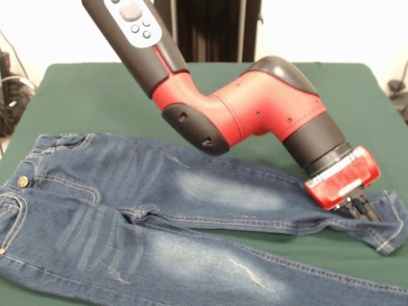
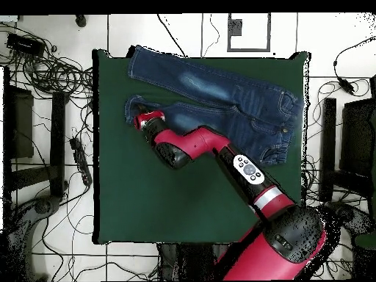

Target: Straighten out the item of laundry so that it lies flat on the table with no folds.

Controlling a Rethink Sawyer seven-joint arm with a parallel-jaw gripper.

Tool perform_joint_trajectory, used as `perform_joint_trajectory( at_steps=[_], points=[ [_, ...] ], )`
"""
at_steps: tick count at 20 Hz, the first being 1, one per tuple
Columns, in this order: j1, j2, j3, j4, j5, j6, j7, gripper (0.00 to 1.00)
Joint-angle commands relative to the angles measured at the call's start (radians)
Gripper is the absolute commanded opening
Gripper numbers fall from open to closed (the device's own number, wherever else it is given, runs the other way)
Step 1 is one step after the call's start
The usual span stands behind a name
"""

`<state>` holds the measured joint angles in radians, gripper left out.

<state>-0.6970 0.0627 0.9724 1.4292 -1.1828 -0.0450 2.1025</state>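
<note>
— Where are the small blue denim jeans with faded whitish patches (image 1: pixel 159 210) now?

— They lie along one long edge of the large dark green felt worktop (image 1: pixel 95 95), the edge far from the robot's pedestal. The waist with its brass button (image 1: pixel 22 182) is at one end and the two legs run out to the other, a little spread from each other. I have the claw (image 1: pixel 360 210) of the red and black arm (image 1: pixel 255 108) down at the hem (image 1: pixel 389 223) of the leg closer to the robot. It touches the cloth there, or nearly.

— Is the claw clenched on the hem?

— I cannot tell. The fingers show below the red wrist block in the front view, but their tips are hard to make out against the cloth, and the overhead view shows it no better.

— So what makes this step go well?

— I think most of the jeans are flat already; only this hem end looks a little curled and wrinkled. I would take only the top edge of the cloth and pull along the leg, away from the waist, slowly and low over the worktop. If I pull sideways, the leg may fold over, or the whole garment may slide toward the edge.
</note>
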Motion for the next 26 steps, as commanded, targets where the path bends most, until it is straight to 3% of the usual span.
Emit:
perform_joint_trajectory(
  at_steps=[1, 7, 14, 26],
  points=[
    [0.041, 0.032, -0.106, -0.111, 0.122, 0.505, -0.432, 0.00],
    [0.068, -0.095, -0.152, -0.039, 0.328, 0.756, -0.418, 0.00],
    [0.119, -0.152, -0.178, -0.079, 0.458, 0.966, -0.377, 0.00],
    [0.135, -0.153, -0.176, -0.108, 0.438, 0.933, -0.311, 0.00]
  ],
)
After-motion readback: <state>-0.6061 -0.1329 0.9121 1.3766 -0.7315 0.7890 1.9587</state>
